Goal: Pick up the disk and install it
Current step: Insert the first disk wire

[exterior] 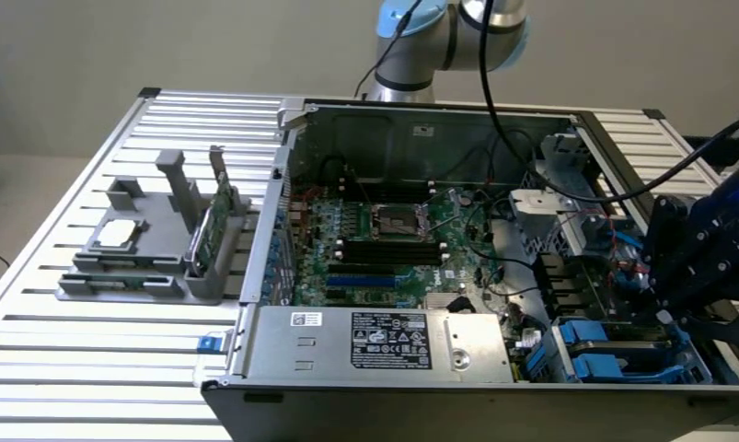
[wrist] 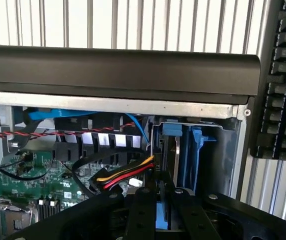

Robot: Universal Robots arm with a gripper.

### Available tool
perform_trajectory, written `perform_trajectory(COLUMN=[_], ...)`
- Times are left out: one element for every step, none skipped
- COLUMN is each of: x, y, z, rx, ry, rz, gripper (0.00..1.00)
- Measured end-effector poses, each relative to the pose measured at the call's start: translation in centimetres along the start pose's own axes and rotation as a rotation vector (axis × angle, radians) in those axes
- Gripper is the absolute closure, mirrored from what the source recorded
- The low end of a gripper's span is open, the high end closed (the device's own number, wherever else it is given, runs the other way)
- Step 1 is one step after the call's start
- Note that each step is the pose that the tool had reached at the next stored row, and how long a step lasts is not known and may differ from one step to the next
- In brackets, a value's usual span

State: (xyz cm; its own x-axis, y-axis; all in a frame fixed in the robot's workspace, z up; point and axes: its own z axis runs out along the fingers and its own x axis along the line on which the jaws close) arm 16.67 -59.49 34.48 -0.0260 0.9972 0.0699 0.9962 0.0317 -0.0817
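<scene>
At about nine o'clock in the exterior view a grey holder point(exterior: 148, 253) stood on the slatted surface point(exterior: 50, 368), keeping a small silver chip point(exterior: 120, 233) flat and a thin green card point(exterior: 201, 241) on edge, I judged so each could be taken cleanly; toward the centre lay the open computer case point(exterior: 467, 276), its side off so the motherboard point(exterior: 382, 249) and the power supply point(exterior: 387, 339) at six o'clock faced upward; at about four o'clock, in the case's corner, sat the blue drive bay point(exterior: 608, 354), and my gripper point(exterior: 700, 276) hung just above it at three o'clock. In the wrist view my gripper point(wrist: 162, 210) was closed on the disk point(wrist: 161, 220), of which little more than a sliver of blue frame showed between my fingers point(wrist: 144, 212); I held it on edge, in line with the upright blue rails point(wrist: 195, 157) of the bay, I judged so that it would slide down between them; the red, yellow and black cable bundle point(wrist: 125, 175) lay just beside that slot.
</scene>
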Motion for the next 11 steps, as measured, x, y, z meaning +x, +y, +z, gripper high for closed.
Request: perform_trajectory(x=[0.0,0.0,0.0,0.0,-0.01,-0.01,-0.01,-0.01,-0.01,0.02,0.05], y=[0.0,-0.01,0.0,0.0,0.01,0.02,0.03,0.04,0.05,0.06,0.09], z=[0.0,0.03,0.08,0.11,0.14,0.19,0.23,0.26,0.31,0.36,0.4], rx=[0.0035,0.0052,0.0053,0.0051,0.0045,0.0039,0.0033,0.0028,0.0024,0.0021,0.0028], ry=[0.001,0.0024,0.0038,0.005,0.0059,0.0067,0.0066,0.0059,0.0028,-0.0014,-0.0081], rz=[0.012,0.025,0.039,0.053,0.066,0.078,0.087,0.094,0.099,0.102,0.104], gripper=[0.84,0.84,0.84,0.84,0.84,0.84,0.84,0.84,0.84,0.84,0.84])
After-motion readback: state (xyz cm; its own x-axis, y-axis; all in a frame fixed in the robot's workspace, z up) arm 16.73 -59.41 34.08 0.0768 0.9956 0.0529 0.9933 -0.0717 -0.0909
